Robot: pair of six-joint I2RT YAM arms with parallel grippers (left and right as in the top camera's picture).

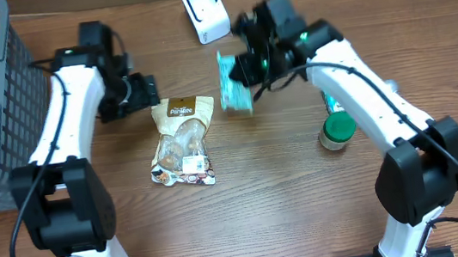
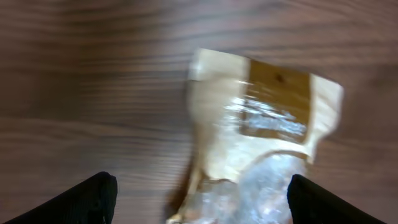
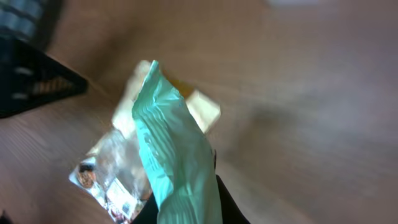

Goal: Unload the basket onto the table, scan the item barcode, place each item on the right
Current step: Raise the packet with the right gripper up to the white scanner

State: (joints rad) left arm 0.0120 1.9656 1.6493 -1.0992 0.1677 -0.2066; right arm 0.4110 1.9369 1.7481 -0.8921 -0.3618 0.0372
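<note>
**Overhead view: packet pinched in the right gripper, just short of the scanner**

The right gripper point(image 1: 244, 66) is clamped on a teal packet point(image 1: 234, 85), lifted off the desk point(image 1: 308, 215) near its far edge. The white scanner point(image 1: 205, 12) stands just beyond it, at the middle of the far edge.

The step in hand looks like presenting the packet. To do it well, the printed face with the barcode should turn square to the scanner's window and be held flat and steady there. No barcode shows in any view, so I cannot tell which face carries it. The wrist may need to roll until the code faces the window. The packet looks thin and floppy, so slow moves should keep it from swinging.

In the right wrist view the packet comes up from between the two dark fingers, pinched at one end. The rest reaches away from them, nearly edge-on to the camera.

The left gripper point(image 2: 208, 202) has its fingers spread wide with nothing between them. It hovers over the top of a beige snack pouch point(image 1: 183, 138) lying mid-desk, well apart from the teal packet.
</note>
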